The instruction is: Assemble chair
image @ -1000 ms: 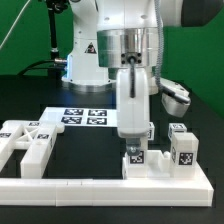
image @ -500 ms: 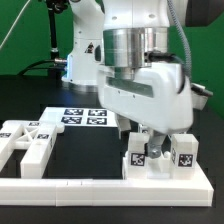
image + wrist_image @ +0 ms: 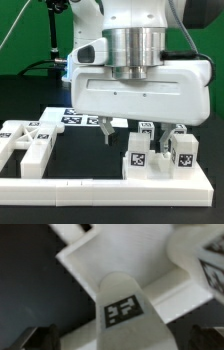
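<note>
White matte tagged chair parts (image 3: 137,158) stand against the long white L-shaped rail (image 3: 60,186); above that rail, the two-finger gripper (image 3: 143,130) gapes wide.

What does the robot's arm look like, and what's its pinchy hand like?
The big glossy white robot arm has a ribbed silver ring at its wrist. Below that, the gripper is a wide, smooth white box with two thin pale grey fingers poking out underneath. A thin black cable curves down beside the arm.
</note>
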`<state>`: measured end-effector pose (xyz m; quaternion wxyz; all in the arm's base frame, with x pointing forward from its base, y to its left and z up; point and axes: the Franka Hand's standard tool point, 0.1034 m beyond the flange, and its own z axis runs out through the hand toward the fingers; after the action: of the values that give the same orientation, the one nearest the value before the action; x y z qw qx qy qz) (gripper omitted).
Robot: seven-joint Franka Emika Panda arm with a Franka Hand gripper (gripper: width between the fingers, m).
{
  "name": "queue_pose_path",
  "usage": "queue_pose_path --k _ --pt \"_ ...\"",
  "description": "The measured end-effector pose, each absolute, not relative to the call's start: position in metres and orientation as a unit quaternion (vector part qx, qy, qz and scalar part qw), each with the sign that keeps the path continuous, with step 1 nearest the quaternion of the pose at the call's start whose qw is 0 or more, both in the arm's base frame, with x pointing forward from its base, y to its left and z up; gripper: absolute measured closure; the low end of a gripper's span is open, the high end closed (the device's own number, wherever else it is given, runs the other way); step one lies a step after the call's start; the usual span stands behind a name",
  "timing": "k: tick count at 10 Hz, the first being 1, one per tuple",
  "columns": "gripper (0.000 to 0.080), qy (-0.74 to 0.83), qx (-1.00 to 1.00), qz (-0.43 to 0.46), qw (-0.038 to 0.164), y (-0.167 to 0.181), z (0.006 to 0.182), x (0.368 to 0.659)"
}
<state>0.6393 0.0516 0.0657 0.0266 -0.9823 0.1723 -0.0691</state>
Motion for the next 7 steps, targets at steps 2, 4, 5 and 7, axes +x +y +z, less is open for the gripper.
queue_pose_path --k 2,4,5,7 --pt "0.015 0.157 -0.985 -0.068 0.025 0.0512 0.0645 0.6389" --pt "0.0246 0.185 -0.98 -0.067 0.027 0.0514 0.0642 0.6387" --pt "0.043 0.222 -0.972 -0.066 0.03 0.0516 0.0641 0.6387" --pt "0.0515 0.286 -0.955 -0.064 0.036 0.052 0.0642 0.6387"
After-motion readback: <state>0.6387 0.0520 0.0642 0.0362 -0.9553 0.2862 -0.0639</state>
